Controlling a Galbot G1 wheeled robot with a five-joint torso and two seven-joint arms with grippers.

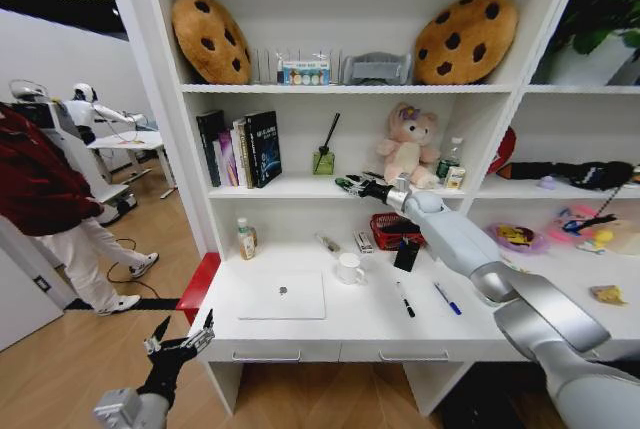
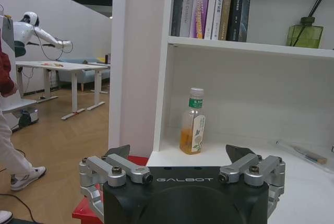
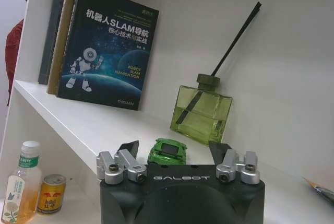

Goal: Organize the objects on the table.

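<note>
One tiny green toy car (image 3: pixel 167 151) sits on the middle shelf (image 3: pixel 94 125), right between the right claw's (image 3: pixel 174 153) spread fingers (released, not gripping), beside one green diffuser bottle (image 3: pixel 201 113). Down on the bench (image 1: pixel 370 324): two pens (image 1: pixel 405 300), one laptop (image 1: pixel 282 295), one mug (image 1: pixel 349 268). Left claw (image 1: pixel 181 334) hangs open off the bench's front-left corner, higher than the top.
</note>
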